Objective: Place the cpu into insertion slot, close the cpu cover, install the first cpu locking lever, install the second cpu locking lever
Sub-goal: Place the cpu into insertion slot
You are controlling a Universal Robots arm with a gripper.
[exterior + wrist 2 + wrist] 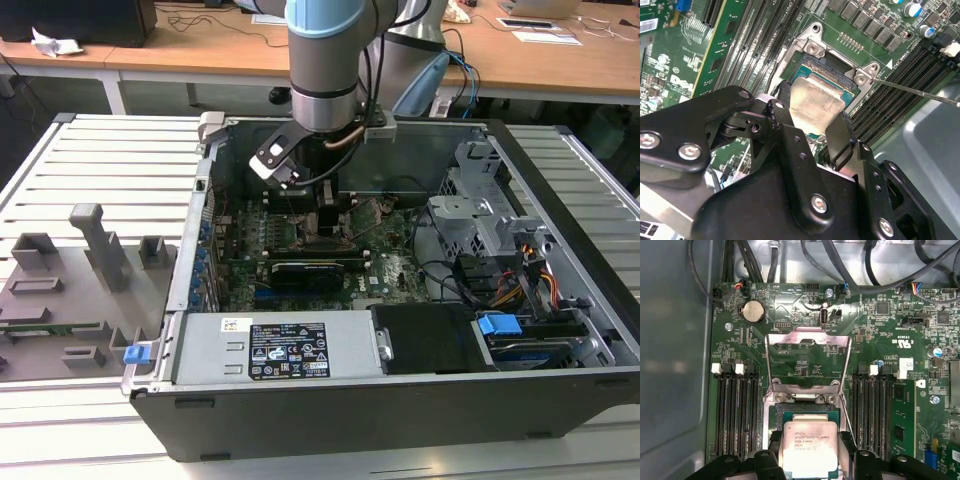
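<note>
While the gripper [326, 215], upper centre, pinches the cpu [807, 447] over the insertion slot [805, 410], the cpu cover [790, 340] stands open, no step finished.

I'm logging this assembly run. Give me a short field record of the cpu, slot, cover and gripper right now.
gripper: shut on the cpu, fingers at two opposite edges
cpu: silver face up, over the insertion slot; seated or not, unclear
insertion slot: partly visible past the cpu
cpu cover: open, hinged back off the slot
</note>
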